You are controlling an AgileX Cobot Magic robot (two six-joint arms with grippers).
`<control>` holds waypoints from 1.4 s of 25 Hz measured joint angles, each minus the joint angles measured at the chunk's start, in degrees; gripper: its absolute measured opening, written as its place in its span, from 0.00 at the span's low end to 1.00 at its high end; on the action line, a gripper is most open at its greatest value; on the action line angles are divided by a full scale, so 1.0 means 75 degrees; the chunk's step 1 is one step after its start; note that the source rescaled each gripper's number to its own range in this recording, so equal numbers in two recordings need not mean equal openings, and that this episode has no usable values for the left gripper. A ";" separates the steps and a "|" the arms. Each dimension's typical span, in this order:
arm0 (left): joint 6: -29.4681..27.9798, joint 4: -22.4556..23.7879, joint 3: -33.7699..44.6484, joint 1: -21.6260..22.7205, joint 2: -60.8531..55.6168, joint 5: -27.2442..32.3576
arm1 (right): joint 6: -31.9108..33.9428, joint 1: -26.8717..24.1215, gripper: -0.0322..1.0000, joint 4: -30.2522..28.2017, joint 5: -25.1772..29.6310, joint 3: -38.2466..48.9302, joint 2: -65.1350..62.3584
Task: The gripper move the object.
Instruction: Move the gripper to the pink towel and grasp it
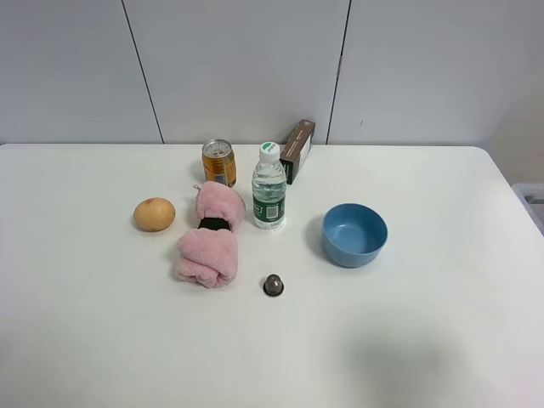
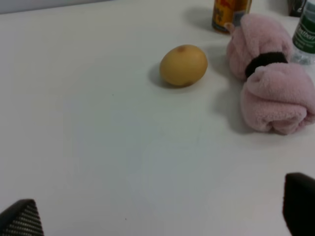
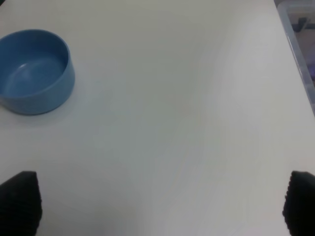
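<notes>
Left gripper (image 2: 161,214) stood wide and empty, high over bare table, the pink towel (image 2: 268,83) off to the right of its view; right gripper (image 3: 157,204) likewise wide, idle.

A lab-like test room: plain white table (image 1: 102,340), grey panelled wall (image 1: 246,68).

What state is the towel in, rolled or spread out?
Rolled: the pink towel is bunched, cinched mid-length by a black band, lying on the table.
</notes>
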 joint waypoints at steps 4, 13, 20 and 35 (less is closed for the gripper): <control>0.0000 0.0000 0.0000 0.0000 0.0000 0.0000 | 0.0000 0.0000 1.00 0.0000 0.0000 0.0000 0.0000; 0.0000 0.0000 0.0000 0.0000 0.0000 0.0000 | 0.0024 0.0000 1.00 0.0000 0.0000 0.0000 0.0000; 0.0000 0.0000 0.0000 0.0000 0.0000 0.0000 | 0.0915 0.0000 1.00 0.0660 -0.0086 -0.0134 0.0078; 0.0000 0.0000 0.0000 0.0000 0.0000 0.0000 | 0.0324 0.0000 1.00 0.1476 -0.0106 -0.2004 0.3412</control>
